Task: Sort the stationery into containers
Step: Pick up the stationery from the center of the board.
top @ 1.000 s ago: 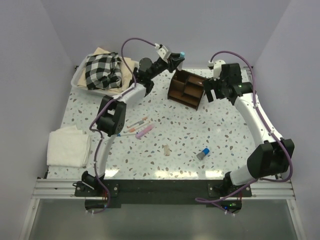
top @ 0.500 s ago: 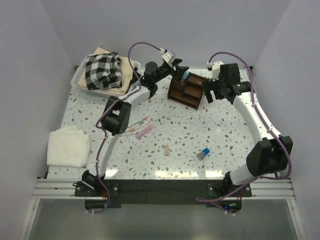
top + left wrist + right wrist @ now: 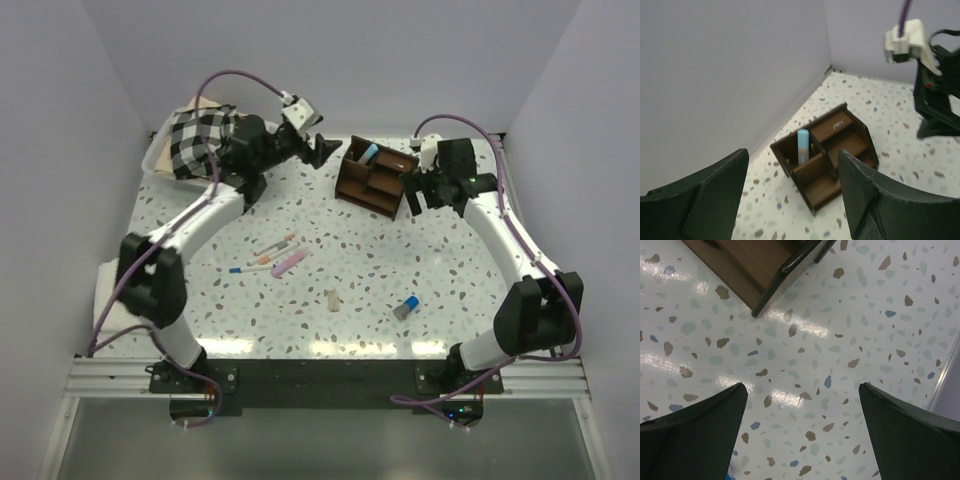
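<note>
Light-blue pen (image 3: pixel 803 145) sits in the organizer (image 3: pixel 347 180); left hand (image 3: pixel 321 150) and right hand (image 3: pixel 413 195) both wide open, empty. I worry the right, at its 3 o'clock, bumps it.

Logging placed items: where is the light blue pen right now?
The light blue pen stands upright in a far corner compartment of the wooden organizer, at the table's back, right of centre in the top view.
</note>
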Motion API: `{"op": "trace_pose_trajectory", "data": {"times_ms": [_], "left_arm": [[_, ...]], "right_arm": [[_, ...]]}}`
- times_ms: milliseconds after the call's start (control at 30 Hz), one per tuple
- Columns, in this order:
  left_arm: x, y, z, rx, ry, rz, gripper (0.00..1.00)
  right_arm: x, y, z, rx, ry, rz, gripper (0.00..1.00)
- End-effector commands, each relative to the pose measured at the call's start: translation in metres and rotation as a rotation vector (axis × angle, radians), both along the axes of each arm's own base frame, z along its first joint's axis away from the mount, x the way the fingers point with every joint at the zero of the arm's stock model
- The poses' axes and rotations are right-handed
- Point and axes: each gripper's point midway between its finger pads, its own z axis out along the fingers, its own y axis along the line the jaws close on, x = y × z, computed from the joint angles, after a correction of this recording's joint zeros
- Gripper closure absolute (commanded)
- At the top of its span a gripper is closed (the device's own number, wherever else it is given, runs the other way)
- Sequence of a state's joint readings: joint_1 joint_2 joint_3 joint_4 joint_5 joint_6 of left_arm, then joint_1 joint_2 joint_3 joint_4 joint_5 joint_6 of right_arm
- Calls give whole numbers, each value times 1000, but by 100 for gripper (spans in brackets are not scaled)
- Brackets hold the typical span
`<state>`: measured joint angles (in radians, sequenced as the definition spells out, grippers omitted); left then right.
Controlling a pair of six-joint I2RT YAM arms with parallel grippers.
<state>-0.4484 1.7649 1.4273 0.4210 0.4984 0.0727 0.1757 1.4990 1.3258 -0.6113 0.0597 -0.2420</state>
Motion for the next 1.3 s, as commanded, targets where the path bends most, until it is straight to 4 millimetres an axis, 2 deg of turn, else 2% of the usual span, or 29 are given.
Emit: {"op": "trace_pose_trajectory", "data": {"times_ms": [0,33,67,167,267,333,367,500,533,600,633,667,700,733,767,800,833,867,900,933,967,1033,1067,1133,1167,1200,1233,1267], "left_arm": [[-83,45,-94,370,220,-71,27],[-94,52,-109,399,289,-73,29],[-115,63,-140,454,416,-81,30],[-145,81,-175,524,570,-59,36],[-158,98,-196,568,627,-6,39],[-162,106,-193,576,605,23,39],[-169,113,-197,596,608,37,39],[-172,133,-196,594,628,134,39],[-167,141,-192,580,630,171,39],[-159,155,-177,538,610,241,37],[-148,173,-170,503,610,306,36],[-140,181,-155,454,587,343,34],[-134,191,-146,428,576,376,33],[-125,211,-137,395,569,438,32],[-117,216,-115,360,511,452,30],[-112,222,-102,343,476,473,30],[-106,232,-90,327,445,510,29],[-99,238,-64,296,379,538,27],[-95,244,-50,275,352,563,26],[-91,258,-36,249,333,600,26],[-90,264,-13,215,291,622,25],[-89,279,6,195,257,686,24],[-92,283,20,182,224,712,22],[-94,309,29,165,208,833,20],[-98,315,30,133,216,866,11],[-99,320,25,122,233,888,7],[-101,330,18,102,264,928,5],[-106,340,4,38,357,981,3]], "right_arm": [[-1,10,12,96,-64,-7,2],[-1,11,12,103,-63,-12,2],[-1,13,10,116,-56,-20,2],[-3,20,7,146,-46,4,2],[-7,26,8,163,-26,40,1],[-8,29,10,170,-20,64,1],[-12,36,9,180,-8,118,2],[-28,65,14,138,-26,369,1],[-32,70,18,112,-46,425,1],[-41,95,20,27,-81,627,4],[-46,104,21,0,-91,706,5],[-54,117,15,-54,-83,828,7],[-54,124,21,-65,-99,874,7],[-54,133,22,-62,-100,914,7],[-53,143,13,-64,-67,944,6],[-46,152,23,-59,-81,955,6],[-43,157,21,-53,-60,961,1],[-42,169,0,-56,19,977,1],[-33,179,11,-63,1,982,1],[-32,186,8,-70,22,1000,1],[-41,200,-1,-79,59,1069,1],[-34,225,-10,-96,49,1136,2],[-39,242,-14,-106,41,1182,2],[-37,266,-30,-134,54,1231,2],[-41,281,-38,-206,61,1241,3],[-40,297,-34,-233,51,1280,3],[-46,304,-63,-283,127,1374,1],[-70,306,-75,-304,227,1442,1]]}}
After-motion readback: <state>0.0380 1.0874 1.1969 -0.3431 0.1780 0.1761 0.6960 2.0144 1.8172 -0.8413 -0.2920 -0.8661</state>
